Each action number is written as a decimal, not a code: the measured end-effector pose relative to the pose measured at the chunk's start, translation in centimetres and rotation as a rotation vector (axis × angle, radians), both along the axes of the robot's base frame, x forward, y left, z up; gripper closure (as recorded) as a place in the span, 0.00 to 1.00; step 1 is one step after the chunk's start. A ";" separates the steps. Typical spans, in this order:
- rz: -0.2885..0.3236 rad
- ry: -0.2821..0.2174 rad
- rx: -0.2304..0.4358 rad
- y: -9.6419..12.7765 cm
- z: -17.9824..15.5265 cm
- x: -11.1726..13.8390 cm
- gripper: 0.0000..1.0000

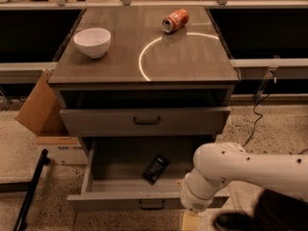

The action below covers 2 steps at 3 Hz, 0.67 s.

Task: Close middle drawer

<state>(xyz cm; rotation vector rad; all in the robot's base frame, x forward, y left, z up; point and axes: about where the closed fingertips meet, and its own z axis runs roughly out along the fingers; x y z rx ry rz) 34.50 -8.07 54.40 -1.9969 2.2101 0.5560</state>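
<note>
The middle drawer [120, 199] of the grey-brown cabinet stands pulled far out, its low front panel and small dark handle [151, 205] facing me. A dark flat packet [155, 169] lies inside its deep box. My white arm [231, 172] reaches in from the right, in front of the drawer's right front corner. My gripper [190, 221] hangs at the bottom edge of the view, just below and in front of the drawer front, right of the handle. Most of it is cut off by the frame.
The top drawer [144, 121] with the taller panel sits slightly out above. A white bowl [92, 41] and a tipped red can [175, 20] are on the cabinet top. A cardboard box [41, 107] and a black bar [29, 191] stand on the left; a cable [255, 119] on the right.
</note>
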 end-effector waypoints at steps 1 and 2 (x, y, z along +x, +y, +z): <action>0.006 0.022 -0.017 -0.3 -3.3 -0.3 0.00; 0.010 0.041 -0.019 -0.5 -5.9 -0.6 0.18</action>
